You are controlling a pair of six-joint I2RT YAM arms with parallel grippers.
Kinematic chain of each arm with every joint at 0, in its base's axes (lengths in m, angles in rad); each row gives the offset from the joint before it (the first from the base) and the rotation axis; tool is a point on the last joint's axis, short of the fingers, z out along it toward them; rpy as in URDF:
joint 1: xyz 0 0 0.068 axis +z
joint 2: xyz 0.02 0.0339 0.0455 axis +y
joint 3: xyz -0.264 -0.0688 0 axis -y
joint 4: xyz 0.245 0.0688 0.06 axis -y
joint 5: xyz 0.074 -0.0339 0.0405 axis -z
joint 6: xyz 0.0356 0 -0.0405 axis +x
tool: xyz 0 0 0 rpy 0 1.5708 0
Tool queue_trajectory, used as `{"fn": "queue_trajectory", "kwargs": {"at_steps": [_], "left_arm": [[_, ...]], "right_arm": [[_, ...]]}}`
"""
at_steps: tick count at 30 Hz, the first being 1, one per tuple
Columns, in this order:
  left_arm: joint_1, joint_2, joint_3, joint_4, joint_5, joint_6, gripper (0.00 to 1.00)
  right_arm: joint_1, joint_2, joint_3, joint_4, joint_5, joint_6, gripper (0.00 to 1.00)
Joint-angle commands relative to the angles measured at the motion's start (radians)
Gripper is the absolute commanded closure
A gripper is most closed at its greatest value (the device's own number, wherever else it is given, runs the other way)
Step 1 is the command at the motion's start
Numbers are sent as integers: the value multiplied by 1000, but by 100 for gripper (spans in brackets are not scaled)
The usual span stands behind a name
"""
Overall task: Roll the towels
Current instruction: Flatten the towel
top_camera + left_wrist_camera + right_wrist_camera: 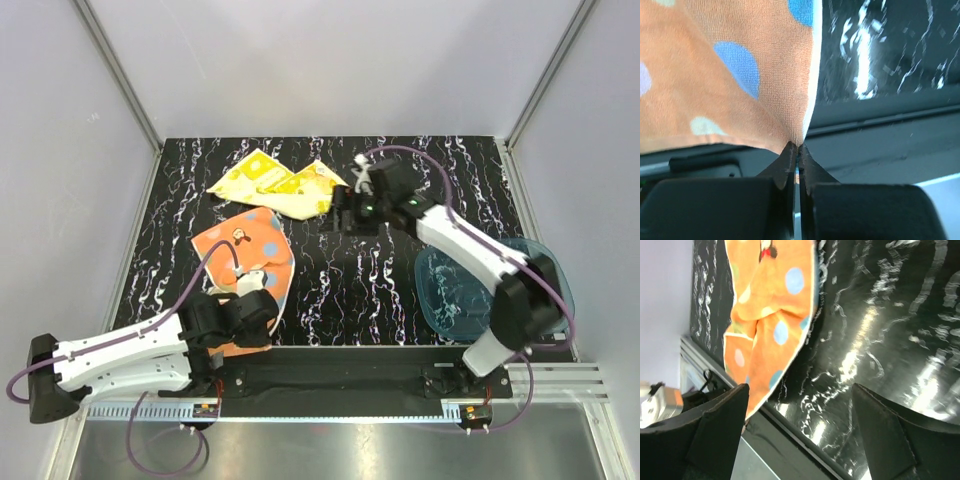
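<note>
Pinches the near corner of the orange towel (715,75) in the left hand (796,146), fingers pressed fully together on the pale hem. Does so most likely to get a firm edge from which to start a roll, or to pull the cloth flat first. Draws the fabric taut into a cone toward the pinch, at the left front of the surface (400,170), with the rest trailing back toward the middle. Leaves that towel far from flat: folded over itself, with a crumpled ridge through the centre in the right wrist view. Shows light-blue and pale dots on orange, a thin white border, and a small cartoon print near the far end. Holds the right hand (799,390) wide open and empty above bare surface, just beside the right end of the yellow towel (275,185), seemingly on its way to take the far right corner of the orange one. Has the yellow towel rumpled and unrolled at the back, close to the orange one's far end; cannot tell whether touching. Keeps clear of the translucent blue tray (545,265) at the right front. Counts neither towel as rolled yet.
</note>
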Motion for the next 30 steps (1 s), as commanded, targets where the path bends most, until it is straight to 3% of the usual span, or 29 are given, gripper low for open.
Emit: {"fn": "queue_trajectory", "kwargs": {"at_steps": [1, 14, 22, 30], "left_arm": [[-35, -46, -17, -98, 35, -84, 100], [-117, -92, -19, -167, 24, -171, 100], [-124, -114, -11, -185, 23, -179, 100], [-125, -149, 17, -210, 18, -179, 100]], "right_arm": [[87, 178, 135, 16, 19, 22, 10], [135, 715, 745, -185, 7, -50, 21], [135, 925, 977, -279, -22, -24, 25], [135, 1025, 1035, -264, -68, 37, 27]]}}
